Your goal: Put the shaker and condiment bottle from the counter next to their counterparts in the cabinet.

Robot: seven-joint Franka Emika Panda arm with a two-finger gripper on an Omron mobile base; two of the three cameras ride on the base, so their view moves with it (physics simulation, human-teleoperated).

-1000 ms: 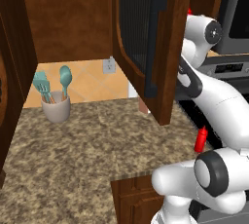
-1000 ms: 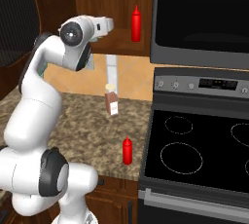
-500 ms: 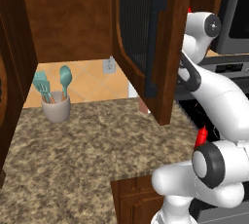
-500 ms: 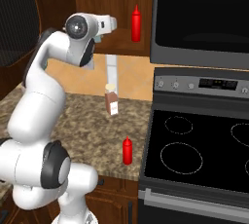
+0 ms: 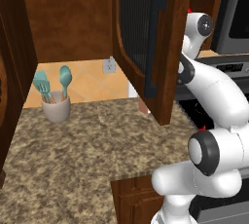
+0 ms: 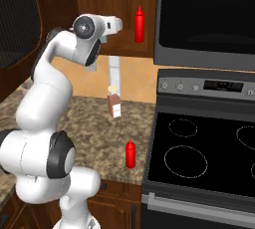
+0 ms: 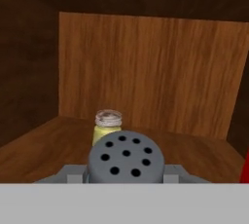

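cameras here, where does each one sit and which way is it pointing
Left base view: behind the arm's left, looking forward over the counter at the open cabinet door; white arm at right.
Right base view: behind the arm's right, facing the stove, condiment bottle and cabinet's red bottle; arm at left.
Hand view: on the hand, looking into the cabinet, with the shaker in the shut gripper and a pale jar behind.
Shared: both base views show arm, counter and cabinet.

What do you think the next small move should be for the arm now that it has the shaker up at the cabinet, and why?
Probably ease forward and lower the shaker onto the cabinet shelf beside the small yellow jar, then open. The gripper is shut on the shaker, the jar stands just beyond it, and bare shelf lies beside the jar.
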